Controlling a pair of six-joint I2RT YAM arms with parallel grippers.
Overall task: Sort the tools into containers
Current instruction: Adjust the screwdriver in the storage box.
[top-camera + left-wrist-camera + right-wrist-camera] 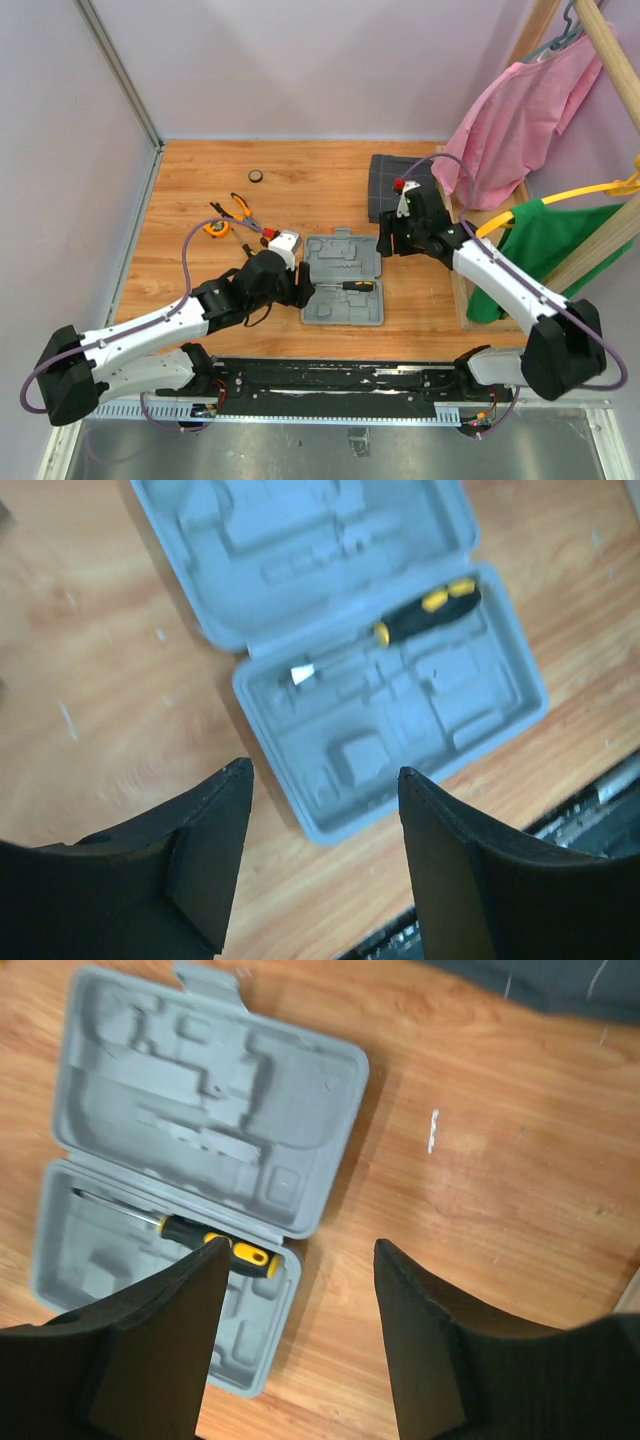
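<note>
A flat grey moulded-plastic tool case (341,256) with rounded corners lies open on the wood-grain table (300,195), midway along its near edge, and a slim screwdriver (356,285) with a yellow-and-black handle sits in a groove of its near half. The left hand (325,775) and right hand (300,1243) hover at the case's left and right sides, their black fingers spread and holding nothing. Orange-handled pliers (240,208) and a round orange tape measure (216,229) lie towards the left edge.
</note>
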